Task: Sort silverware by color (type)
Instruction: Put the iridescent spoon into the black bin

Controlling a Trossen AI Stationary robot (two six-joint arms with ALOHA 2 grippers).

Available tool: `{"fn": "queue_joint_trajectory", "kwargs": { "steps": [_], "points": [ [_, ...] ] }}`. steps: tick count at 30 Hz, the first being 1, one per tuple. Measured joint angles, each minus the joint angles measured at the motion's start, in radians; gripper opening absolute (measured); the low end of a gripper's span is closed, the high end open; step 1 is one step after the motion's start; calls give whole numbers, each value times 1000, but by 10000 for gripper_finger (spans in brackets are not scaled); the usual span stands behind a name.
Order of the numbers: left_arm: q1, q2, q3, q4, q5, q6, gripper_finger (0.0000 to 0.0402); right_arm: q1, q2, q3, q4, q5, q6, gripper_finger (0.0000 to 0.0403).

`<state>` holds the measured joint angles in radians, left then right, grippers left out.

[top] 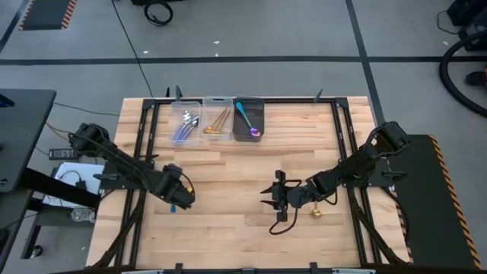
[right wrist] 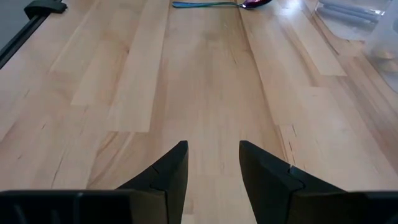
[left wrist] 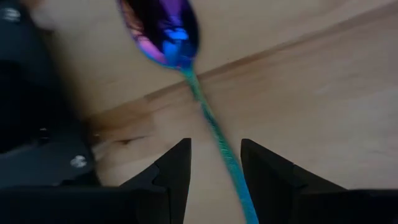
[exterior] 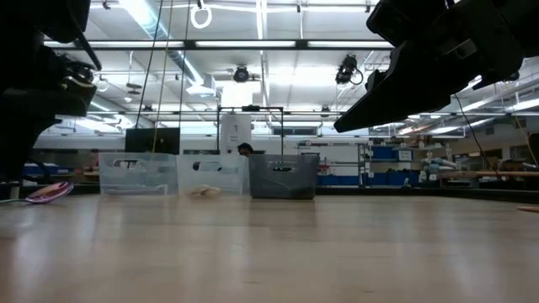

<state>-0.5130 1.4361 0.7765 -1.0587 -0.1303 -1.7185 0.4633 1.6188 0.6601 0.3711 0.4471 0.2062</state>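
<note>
One iridescent spoon (left wrist: 166,28) lies flat on the wood, purple bowl away from my left gripper (left wrist: 214,165). Its teal handle (left wrist: 214,134) runs back between the open fingers, which stand on either side of it. In the high view this spoon (top: 173,205) shows as a blue streak by my left gripper (top: 181,199), near the table's left side. Its bowl (exterior: 49,192) rests on the tabletop in the low view. My right gripper (right wrist: 213,168) is open over bare wood at mid-table (top: 268,195), pointing left. A gold spoon (top: 314,213) lies beneath the right arm.
Three bins stand in a row at the far edge. A clear one (top: 186,122) holds silver and lilac spoons, another clear one (top: 217,122) holds gold spoons, and the dark one (top: 249,120) holds an iridescent spoon. Bare wood stretches between the bins and both grippers.
</note>
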Motion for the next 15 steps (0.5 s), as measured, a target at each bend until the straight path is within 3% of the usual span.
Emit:
{"fn": "queue_joint_trajectory", "kwargs": {
  "steps": [15],
  "points": [
    [-6,94,-10,2,-51,61,148,0,0,0,1,-4,0,152]
  ]
}}
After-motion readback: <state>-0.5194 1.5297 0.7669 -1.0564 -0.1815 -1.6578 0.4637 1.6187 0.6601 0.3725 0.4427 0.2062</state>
